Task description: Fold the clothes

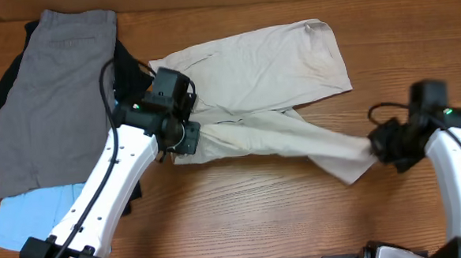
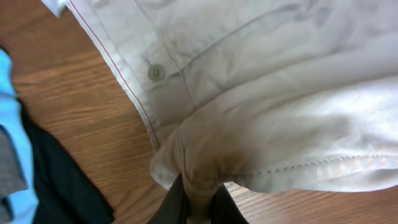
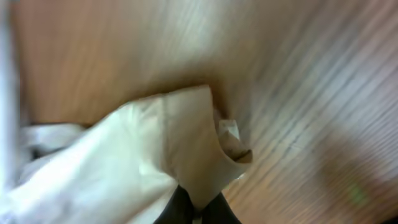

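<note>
Light beige khaki shorts [image 1: 251,72] lie across the middle of the table, one leg spread toward the back right, the other leg [image 1: 295,145] stretched between both arms. My left gripper [image 1: 185,138] is shut on the waistband end; the left wrist view shows fabric [image 2: 199,180] pinched between its fingers, with a button [image 2: 156,73] nearby. On the right, my right gripper [image 1: 378,146] is shut on the leg's hem, and the cloth [image 3: 199,174] is bunched in its jaws. Grey shorts [image 1: 51,91] sit at the far left over a black garment [image 1: 6,77], with light-blue shorts [image 1: 29,214] below them.
The pile of other clothes fills the table's left side beside my left arm [image 1: 115,182]. Bare wood [image 1: 243,215] shows along the front and at the back right. The right arm [image 1: 458,172] stands near the right edge.
</note>
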Tool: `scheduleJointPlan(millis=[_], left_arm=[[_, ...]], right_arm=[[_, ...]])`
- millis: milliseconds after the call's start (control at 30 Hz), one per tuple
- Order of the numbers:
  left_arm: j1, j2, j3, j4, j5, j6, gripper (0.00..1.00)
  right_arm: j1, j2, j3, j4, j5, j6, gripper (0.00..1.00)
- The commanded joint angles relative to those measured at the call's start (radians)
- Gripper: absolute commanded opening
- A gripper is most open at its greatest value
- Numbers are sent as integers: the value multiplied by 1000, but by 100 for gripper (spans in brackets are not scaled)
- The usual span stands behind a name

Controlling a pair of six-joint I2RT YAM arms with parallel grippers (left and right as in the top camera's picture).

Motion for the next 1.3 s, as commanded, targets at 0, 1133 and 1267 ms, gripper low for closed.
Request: scheduleJointPlan(millis=[0, 1133, 1267], left_arm=[[11, -19, 84, -44, -40, -2, 4], [19, -221, 226, -444, -152, -198, 4], [19, -221, 225, -443, -218, -229, 4]], right_arm=[[-10, -29, 147, -47, 35, -98, 4], [-3, -25, 641, -462, 62, -330, 4], [34, 18, 641, -386, 35, -388, 4]])
